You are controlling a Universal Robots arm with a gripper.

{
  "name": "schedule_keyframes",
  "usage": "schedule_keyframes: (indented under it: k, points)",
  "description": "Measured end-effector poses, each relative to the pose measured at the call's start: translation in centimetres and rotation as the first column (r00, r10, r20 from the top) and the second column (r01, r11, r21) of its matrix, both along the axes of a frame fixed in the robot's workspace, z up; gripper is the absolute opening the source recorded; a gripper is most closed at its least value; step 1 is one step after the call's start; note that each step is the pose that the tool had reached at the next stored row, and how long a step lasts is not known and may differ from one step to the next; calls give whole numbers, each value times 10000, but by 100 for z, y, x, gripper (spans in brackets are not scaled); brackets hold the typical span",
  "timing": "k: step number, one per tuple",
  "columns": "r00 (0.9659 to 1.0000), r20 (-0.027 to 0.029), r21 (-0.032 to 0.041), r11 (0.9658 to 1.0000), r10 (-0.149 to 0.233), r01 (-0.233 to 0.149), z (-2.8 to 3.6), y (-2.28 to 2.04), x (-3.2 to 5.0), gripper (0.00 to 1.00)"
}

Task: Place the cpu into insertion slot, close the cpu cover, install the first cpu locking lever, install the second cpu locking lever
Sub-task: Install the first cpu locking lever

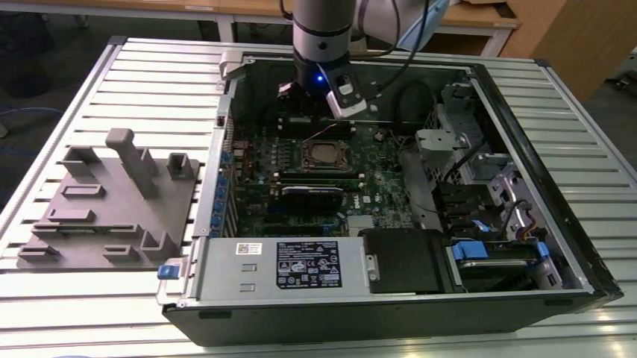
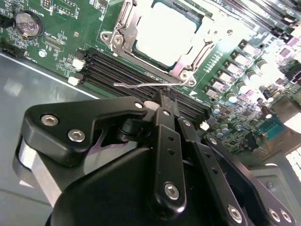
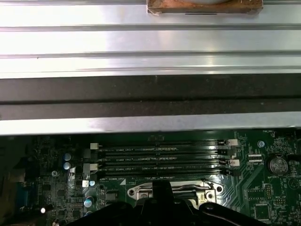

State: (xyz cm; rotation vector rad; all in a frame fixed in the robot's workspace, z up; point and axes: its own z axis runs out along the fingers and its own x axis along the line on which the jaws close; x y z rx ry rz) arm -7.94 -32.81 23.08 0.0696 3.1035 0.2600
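Note:
The cpu, silvery and square, lies in the insertion slot on the green motherboard. The cpu cover, a metal frame, lies flat around it. A thin wire locking lever sticks out along the socket's edge, above the memory slots. My gripper has its black fingers drawn together, and its tip is right at this lever; whether it touches the wire I cannot tell. In the exterior view the gripper hangs just behind the socket. In the first wrist view the gripper covers part of the socket frame.
The open computer case rests on a slatted metal table. A black card stands in front of the socket, and the power supply lies nearer still. A grey fixture block is on the exterior view's left. Cables and drive bays fill the case's right side.

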Motion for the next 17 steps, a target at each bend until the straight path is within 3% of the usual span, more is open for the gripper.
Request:
schedule_keyframes:
  k: [10, 17]
  points:
    - [10000, 0, -14, 10000, 1, -1, -53, 56, 26, 10]
    - [10000, 0, -15, 10000, -1, 1, -67, 70, 102, 10]
